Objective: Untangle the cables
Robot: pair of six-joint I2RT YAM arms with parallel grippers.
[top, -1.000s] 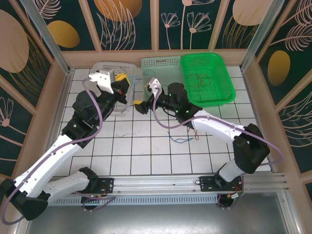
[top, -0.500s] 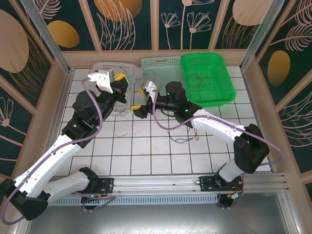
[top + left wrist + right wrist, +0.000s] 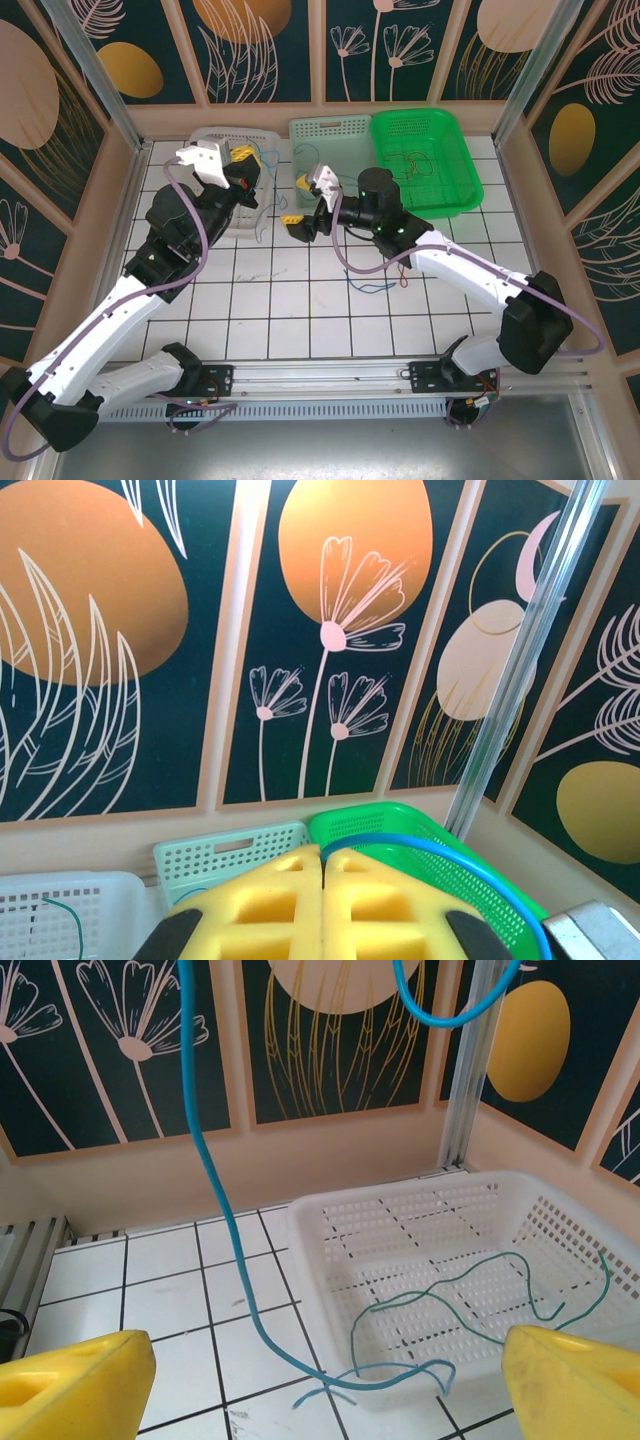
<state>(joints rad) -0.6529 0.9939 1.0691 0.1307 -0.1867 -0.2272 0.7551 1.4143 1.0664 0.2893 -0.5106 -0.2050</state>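
Observation:
My left gripper [image 3: 252, 158] hangs over the white basket [image 3: 225, 135], its yellow pads [image 3: 390, 900] shut on a blue cable [image 3: 450, 852] that arcs away to the right. In the right wrist view that blue cable [image 3: 205, 1160] drops from above to the tiles at the white basket's [image 3: 330, 1260] near corner. A thin green cable [image 3: 470, 1290] lies inside this basket. My right gripper [image 3: 306, 198] stands open just right of the basket, its fingers [image 3: 70, 1390] wide apart with the blue cable between them. More blue [image 3: 375, 288] and red [image 3: 402, 272] cables lie on the tiles.
A pale green basket [image 3: 330, 128] and a bright green basket [image 3: 455, 190] stand at the back; the bright one holds looped red and dark cables [image 3: 415, 160]. Patterned walls and metal posts close in the tiled table.
My right arm has shifted to the right and its open gripper has turned a little beside the white basket. The left gripper has lifted slightly toward the back, still shut.

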